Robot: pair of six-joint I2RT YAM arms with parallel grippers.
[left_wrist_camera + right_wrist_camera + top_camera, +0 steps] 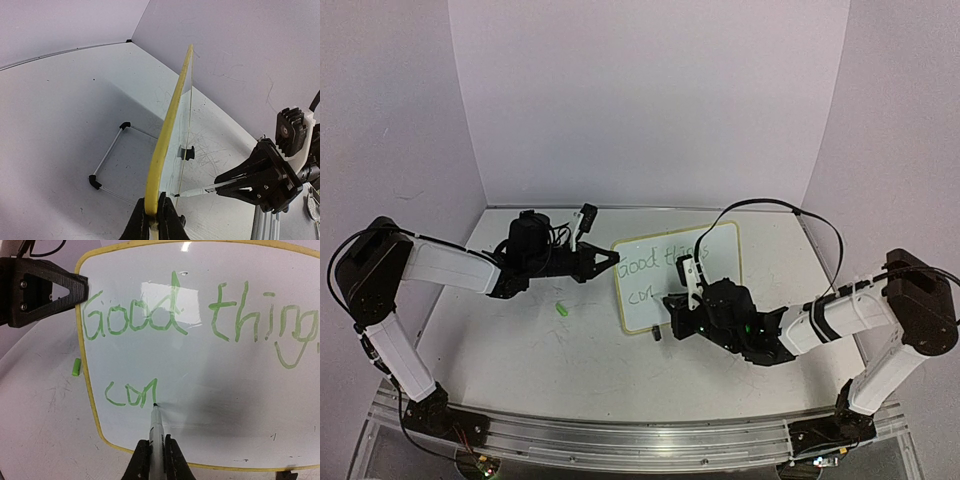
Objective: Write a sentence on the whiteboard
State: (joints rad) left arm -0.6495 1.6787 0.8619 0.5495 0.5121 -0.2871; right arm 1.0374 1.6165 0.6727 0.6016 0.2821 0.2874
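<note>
Presently, the right gripper point(155, 456) is pressed together on a slim white green-tipped marker point(156, 425). The marker's long axis points straight out from the jaws onto the small white yellow-rimmed whiteboard point(225, 405). Its tip touches the board just right of the last stroke of the green handwritten sentence point(222, 304), and blank surface lies further right. The upper line reads "Good things"; the lower is only begun. The left gripper point(154, 212) pinches the board's left rim, holding it upright at mid-table point(520, 350).
</note>
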